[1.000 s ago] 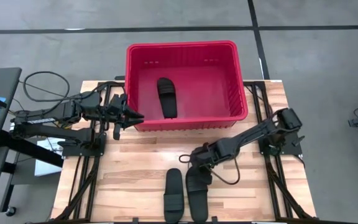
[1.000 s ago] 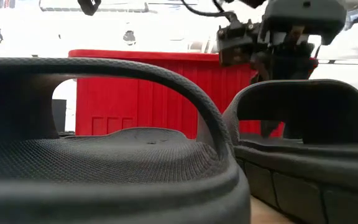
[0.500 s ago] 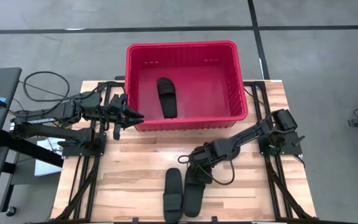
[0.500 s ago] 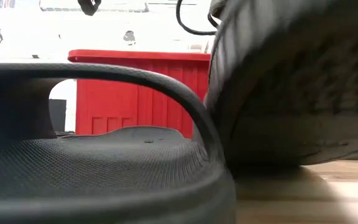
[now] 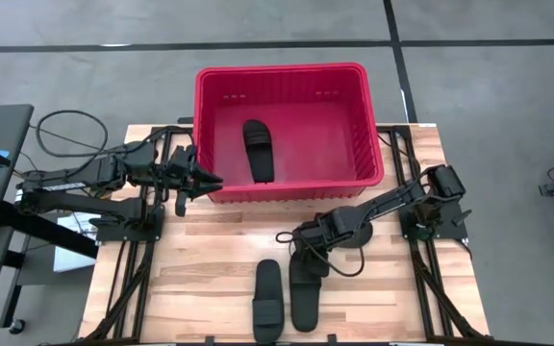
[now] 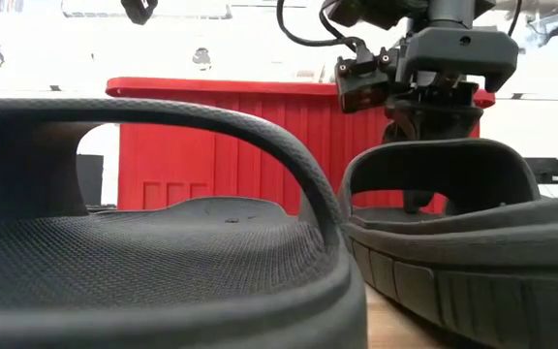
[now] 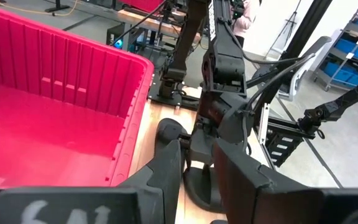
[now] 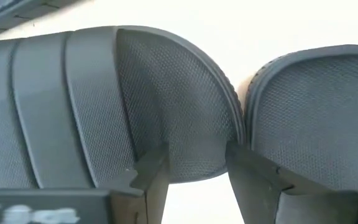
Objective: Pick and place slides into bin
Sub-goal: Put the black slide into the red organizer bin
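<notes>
One black slide (image 5: 257, 149) lies sole-down inside the red bin (image 5: 287, 72) at the table's far side. Two more slides lie side by side near the front edge, the left one (image 5: 267, 312) and the right one (image 5: 306, 293), soles flat on the wood. My right gripper (image 8: 194, 155) points down, open, over the right slide's far end (image 8: 191, 134), behind its strap (image 6: 434, 155). I cannot tell whether its fingertips touch the footbed. My left gripper (image 5: 210, 180) hovers open and empty by the bin's near left corner.
The bin's near wall (image 6: 221, 145) stands just beyond the two slides. The left slide's end (image 8: 316, 106) lies close beside my right gripper. A cable (image 5: 344, 269) loops from the right arm onto the table. Bare wood shows left of the slides.
The right slide tipped up, turning its sole toward the table's near edge half a second ago. It has dropped back flat on the table, close to where it lay before. My right gripper stayed over its far end.
</notes>
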`<state>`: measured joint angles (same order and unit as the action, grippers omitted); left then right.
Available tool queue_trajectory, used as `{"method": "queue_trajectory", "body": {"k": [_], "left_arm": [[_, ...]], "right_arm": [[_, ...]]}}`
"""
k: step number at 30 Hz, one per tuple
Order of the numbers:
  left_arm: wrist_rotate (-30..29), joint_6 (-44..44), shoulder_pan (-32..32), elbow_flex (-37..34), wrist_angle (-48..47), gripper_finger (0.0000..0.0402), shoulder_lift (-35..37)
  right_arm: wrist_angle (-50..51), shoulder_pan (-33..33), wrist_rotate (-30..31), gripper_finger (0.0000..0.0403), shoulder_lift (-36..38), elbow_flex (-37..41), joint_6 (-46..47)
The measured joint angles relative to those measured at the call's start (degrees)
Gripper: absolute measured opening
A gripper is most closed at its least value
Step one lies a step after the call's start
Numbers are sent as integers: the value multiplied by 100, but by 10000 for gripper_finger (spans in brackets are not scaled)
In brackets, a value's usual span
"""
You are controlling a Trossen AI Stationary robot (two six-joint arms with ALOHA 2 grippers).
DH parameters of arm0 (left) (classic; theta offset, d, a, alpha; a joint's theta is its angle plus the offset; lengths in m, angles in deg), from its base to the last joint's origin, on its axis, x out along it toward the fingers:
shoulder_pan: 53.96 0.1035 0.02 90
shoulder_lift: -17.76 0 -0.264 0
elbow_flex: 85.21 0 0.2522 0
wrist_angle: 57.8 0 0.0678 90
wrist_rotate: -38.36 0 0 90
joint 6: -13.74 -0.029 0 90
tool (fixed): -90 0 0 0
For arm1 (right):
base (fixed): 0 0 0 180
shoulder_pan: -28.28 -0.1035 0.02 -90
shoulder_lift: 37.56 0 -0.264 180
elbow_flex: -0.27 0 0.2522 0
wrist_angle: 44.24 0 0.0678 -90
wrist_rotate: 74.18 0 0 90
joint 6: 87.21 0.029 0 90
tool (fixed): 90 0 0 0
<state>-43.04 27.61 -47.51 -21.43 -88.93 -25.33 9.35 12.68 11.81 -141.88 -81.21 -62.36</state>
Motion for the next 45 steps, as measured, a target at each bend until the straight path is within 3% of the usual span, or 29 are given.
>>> {"method": "queue_trajectory", "body": {"k": [12, 45], "left_arm": [[9, -10, 1, 0, 4, 87, 0], [11, 9, -4, 0, -28, 87, -4]], "right_arm": [[447, 120, 410, 168, 6, -498, -444], [581, -124, 220, 168, -828, -669, -950]]}}
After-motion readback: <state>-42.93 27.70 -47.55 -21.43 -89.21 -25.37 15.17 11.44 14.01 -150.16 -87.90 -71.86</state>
